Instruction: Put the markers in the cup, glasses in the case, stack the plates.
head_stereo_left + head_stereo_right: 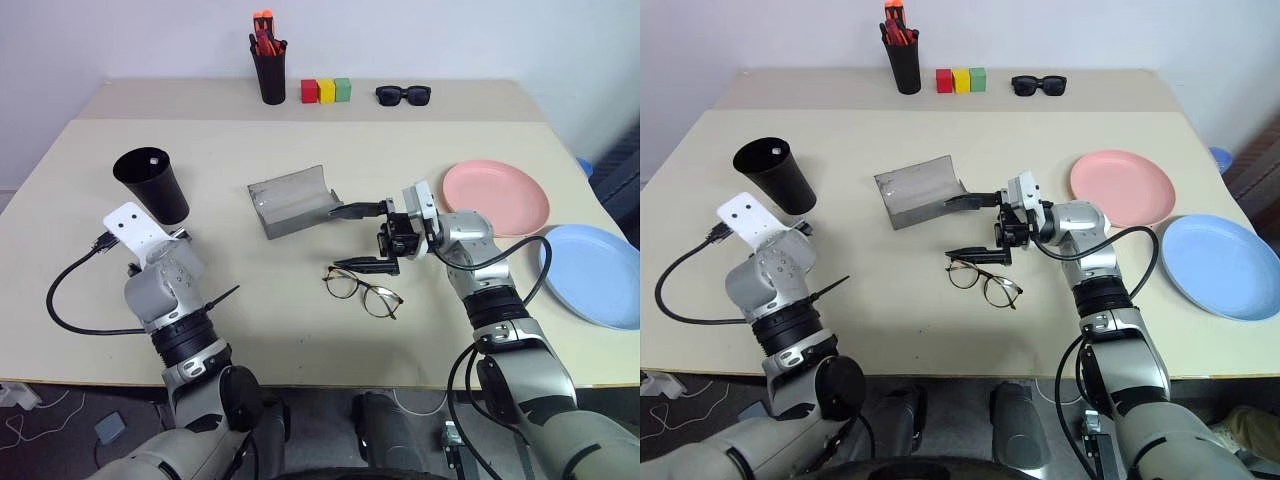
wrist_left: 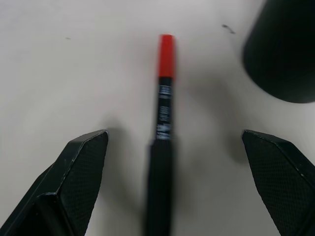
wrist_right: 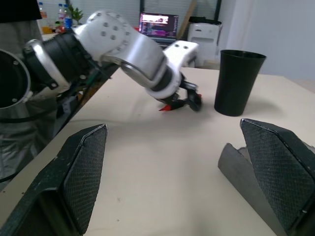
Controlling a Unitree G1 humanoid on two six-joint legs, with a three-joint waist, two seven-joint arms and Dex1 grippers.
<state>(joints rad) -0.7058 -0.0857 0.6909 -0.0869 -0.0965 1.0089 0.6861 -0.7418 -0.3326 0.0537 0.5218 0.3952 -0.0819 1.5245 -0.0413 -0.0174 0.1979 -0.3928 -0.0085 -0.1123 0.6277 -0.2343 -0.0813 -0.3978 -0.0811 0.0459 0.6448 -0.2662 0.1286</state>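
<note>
Left gripper (image 2: 170, 182) is spread wide, straddling the red-capped marker (image 2: 164, 98) lying centre frame, cup (image 2: 283, 49) at upper right; closing off-centre likely rolls the marker away or nudges the cup, while right gripper (image 1: 365, 237), also wide and empty, hovers above glasses (image 1: 362, 290) mid-frame.

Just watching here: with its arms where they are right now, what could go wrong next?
The left pincer stands open around the red-capped marker, with the black cup close by; a skewed closing could roll the marker away, or the arm might nudge the cup over. The right pincer hangs open between the grey case and the eyeglasses, and could shove either aside.
</note>
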